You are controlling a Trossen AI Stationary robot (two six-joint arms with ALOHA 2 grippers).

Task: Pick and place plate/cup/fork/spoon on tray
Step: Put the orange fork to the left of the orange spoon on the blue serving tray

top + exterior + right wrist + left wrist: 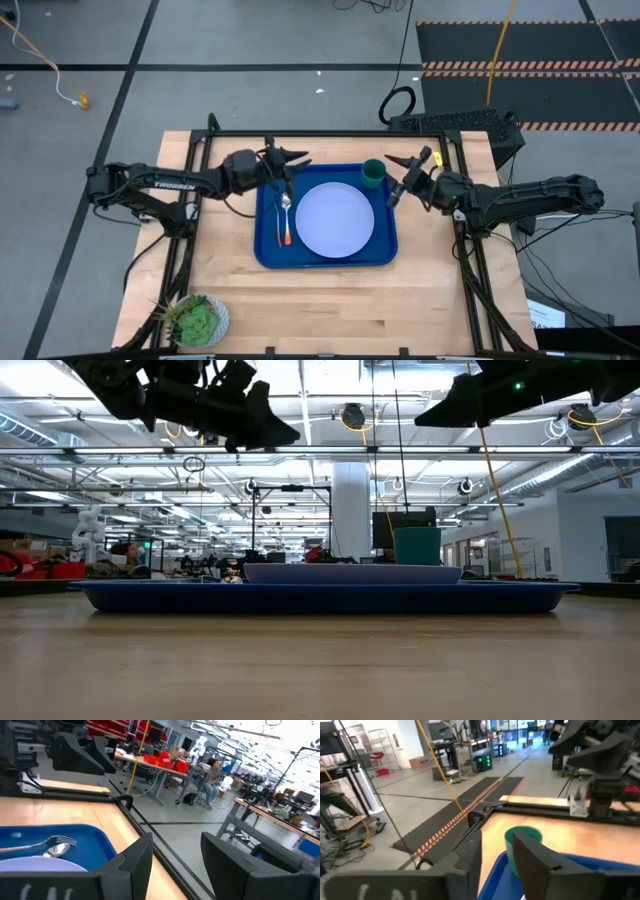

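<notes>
The blue tray (pixel 268 250) lies in the middle of the table. The pale plate (pixel 335 220) rests flat on it, and the dark green cup (pixel 373 174) stands upright in its far right corner. The spoon (pixel 286 204) and the fork (pixel 278 222) lie side by side on the tray's left strip, orange handles toward the near edge. My left gripper (pixel 298 158) hovers open over the tray's far left corner, clear of the cutlery. My right gripper (pixel 393 178) hovers open just right of the cup, holding nothing.
A small white pot with a green plant (pixel 200 320) stands at the table's near left corner. A black frame (pixel 330 135) runs along the far edge and down both sides. Bare wood (pixel 330 300) lies between the tray and the near edge.
</notes>
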